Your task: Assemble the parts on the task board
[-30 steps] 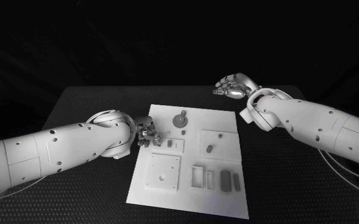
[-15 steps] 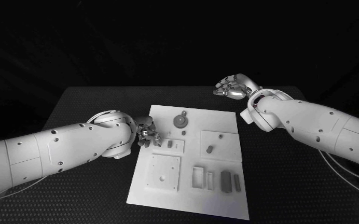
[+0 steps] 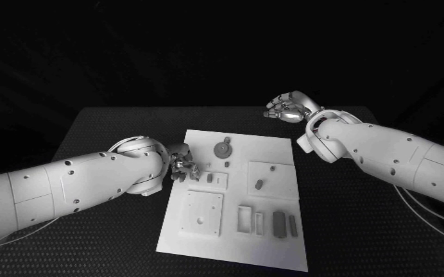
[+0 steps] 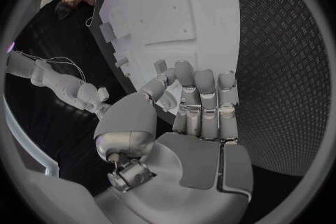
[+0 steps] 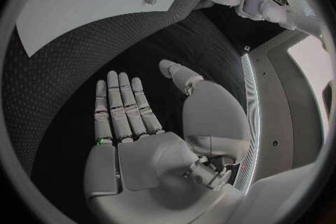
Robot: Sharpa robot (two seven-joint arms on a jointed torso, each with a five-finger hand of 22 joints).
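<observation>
Task board point(image 3: 278, 137) flat on the black table point(image 3: 111, 123), roughly central, long side running away from the robot. On the board: a round disc part point(image 3: 223, 148) near the far edge, a small dark peg point(image 3: 260, 183) standing in a raised square block near the middle, a large square plate point(image 3: 201, 213) with holes toward the near left, a rectangular frame point(image 3: 245, 218) beside it, and two dark bars point(image 3: 285, 224) at the near right.

Left hand point(image 3: 182, 165) at the board's left edge, just beside a small slotted block point(image 3: 212, 177); fingers point(image 4: 199, 98) held together and bent slightly forward over the board's rim, nothing in them, thumb bent in to the index fingertip.

Right hand point(image 3: 289, 107) raised beyond the board's far right corner, well apart from every part; in the right wrist view, palm point(image 5: 150, 159) flat, fingers point(image 5: 120, 106) straight and side by side, thumb out, holding nothing.
</observation>
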